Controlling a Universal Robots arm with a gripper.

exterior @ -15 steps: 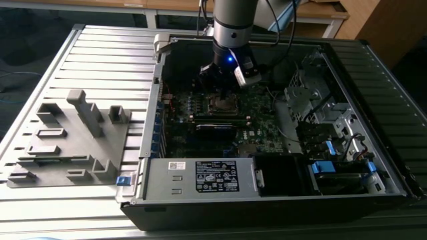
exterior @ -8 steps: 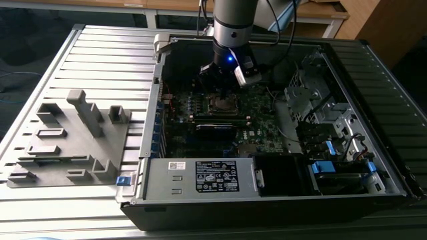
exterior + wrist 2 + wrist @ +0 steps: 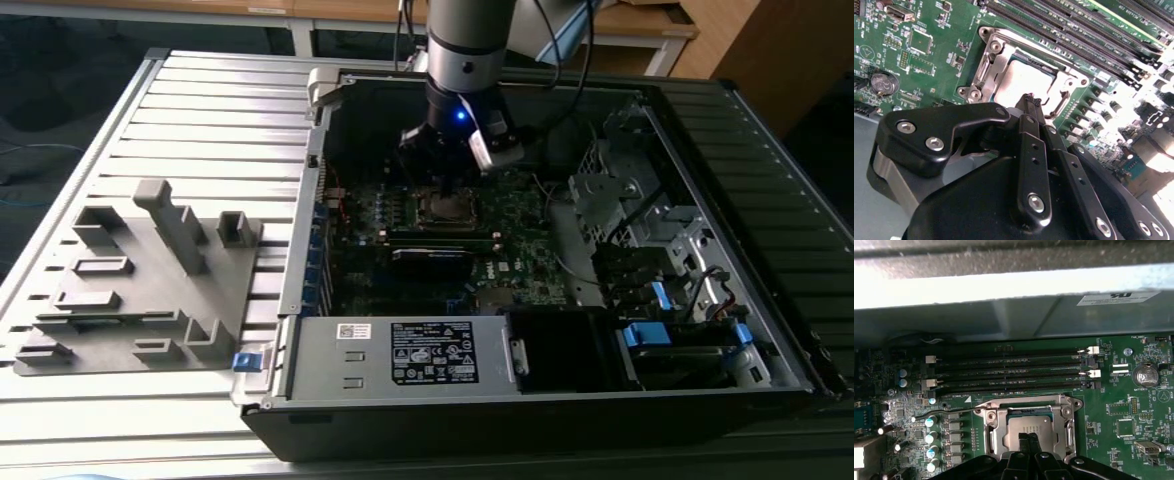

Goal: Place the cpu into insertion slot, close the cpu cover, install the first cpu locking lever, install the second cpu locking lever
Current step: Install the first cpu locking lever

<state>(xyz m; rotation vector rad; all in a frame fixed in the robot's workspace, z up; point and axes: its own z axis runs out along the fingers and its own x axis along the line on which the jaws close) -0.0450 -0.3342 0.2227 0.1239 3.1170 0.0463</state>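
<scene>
Because the cpu [image 3: 454,210] lies seated in the insertion slot [image 3: 1004,412] just above the exterior view's centre, ringed by the cpu cover [image 3: 1070,427], your gripper [image 3: 1029,441] hovers over it pinched together, holding nothing

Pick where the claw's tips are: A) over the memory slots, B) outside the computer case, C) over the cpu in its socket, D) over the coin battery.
C: in the first wrist view the claw ends over the silvery cpu, well apart from the memory slots and the coin battery.

No legible text — white label [image 3: 431,352] (blurred)
</scene>
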